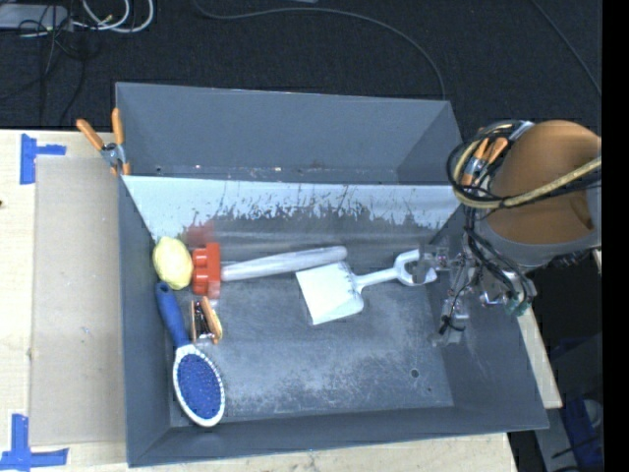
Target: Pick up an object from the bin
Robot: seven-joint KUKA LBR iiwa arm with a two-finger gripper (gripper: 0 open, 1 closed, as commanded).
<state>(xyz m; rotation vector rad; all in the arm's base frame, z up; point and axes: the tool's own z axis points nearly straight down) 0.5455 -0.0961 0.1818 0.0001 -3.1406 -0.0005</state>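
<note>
The claw stands low over the right end of the grey metal bin, close to the right-hand wall and above the looped end of the white scoop's handle. Whether it is open or closed cannot be told from this angle; no object is seen in its grasp. The nearest item is the white plastic scoop, whose flat blade lies toward mid-bin on the view's left of the claw, with its handle running up to a looped end beneath the claw's fingers. Beyond the scoop, farther from the claw, lies a white tube with a red cap. Well apart from the claw, along the far left wall, are a yellow oval object, a blue-headed brush and a small orange and black item. Assessment: the approach step is in hand and no pick has been made. The next move would call for centring the claw over the scoop's handle, across its narrow width, then descending and closing.
</note>
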